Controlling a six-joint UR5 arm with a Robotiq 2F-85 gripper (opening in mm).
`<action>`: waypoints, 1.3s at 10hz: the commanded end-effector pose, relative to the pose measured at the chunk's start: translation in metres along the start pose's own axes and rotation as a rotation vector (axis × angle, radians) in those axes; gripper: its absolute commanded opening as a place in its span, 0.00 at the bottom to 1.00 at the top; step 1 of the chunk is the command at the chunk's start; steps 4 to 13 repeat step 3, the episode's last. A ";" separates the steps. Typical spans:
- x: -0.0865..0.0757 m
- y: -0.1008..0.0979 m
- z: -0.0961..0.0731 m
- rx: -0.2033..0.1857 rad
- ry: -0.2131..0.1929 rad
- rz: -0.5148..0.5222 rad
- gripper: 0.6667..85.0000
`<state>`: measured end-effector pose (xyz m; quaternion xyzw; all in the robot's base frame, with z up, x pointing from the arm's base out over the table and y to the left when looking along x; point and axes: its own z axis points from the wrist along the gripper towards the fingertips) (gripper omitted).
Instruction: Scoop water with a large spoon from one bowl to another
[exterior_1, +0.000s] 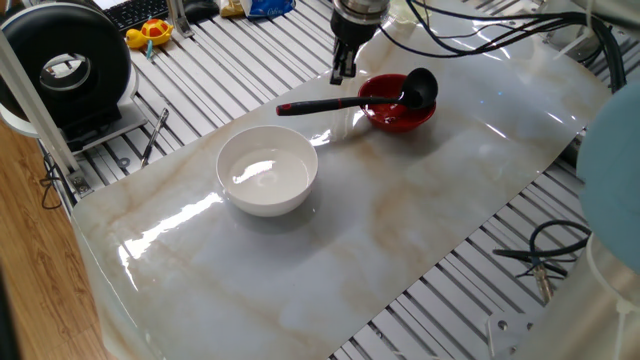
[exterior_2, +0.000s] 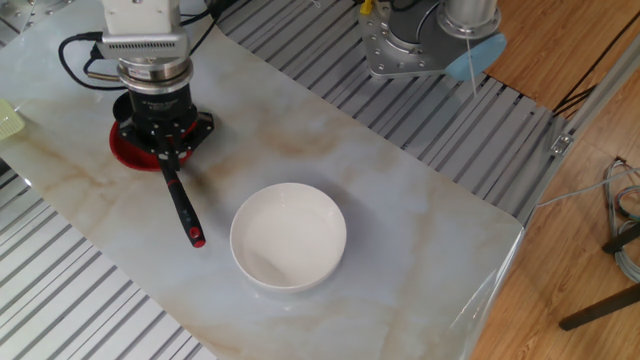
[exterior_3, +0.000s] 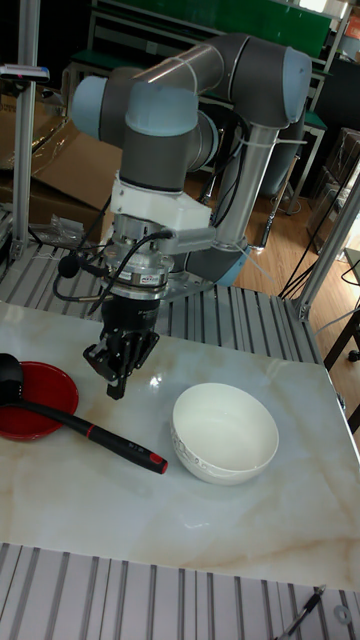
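Observation:
The black large spoon (exterior_1: 330, 103) lies with its scoop (exterior_1: 420, 88) over the far rim of the red bowl (exterior_1: 400, 117) and its red-tipped handle (exterior_2: 182, 205) pointing toward the white bowl (exterior_1: 267, 170). A glint of water (exterior_1: 258, 176) shows in the white bowl. My gripper (exterior_1: 343, 72) hangs above the handle near the red bowl, clear of it, with its fingers together and nothing between them. From the tall view the gripper (exterior_3: 118, 385) hovers between the red bowl (exterior_3: 30, 400) and the white bowl (exterior_3: 225, 435), above the spoon (exterior_3: 95, 432).
Both bowls stand on a glossy marble-pattern sheet (exterior_1: 400, 220) over a slatted metal table. A black round device (exterior_1: 65, 70) and a yellow toy (exterior_1: 150, 33) are at the far left. Loose cables (exterior_1: 540, 250) lie off the right edge.

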<state>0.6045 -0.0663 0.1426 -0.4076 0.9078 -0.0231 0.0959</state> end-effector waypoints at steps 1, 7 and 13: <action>-0.006 0.005 -0.014 0.004 0.001 0.035 0.01; -0.007 0.010 -0.012 -0.013 0.008 0.023 0.01; -0.007 0.010 -0.012 -0.013 0.008 0.023 0.01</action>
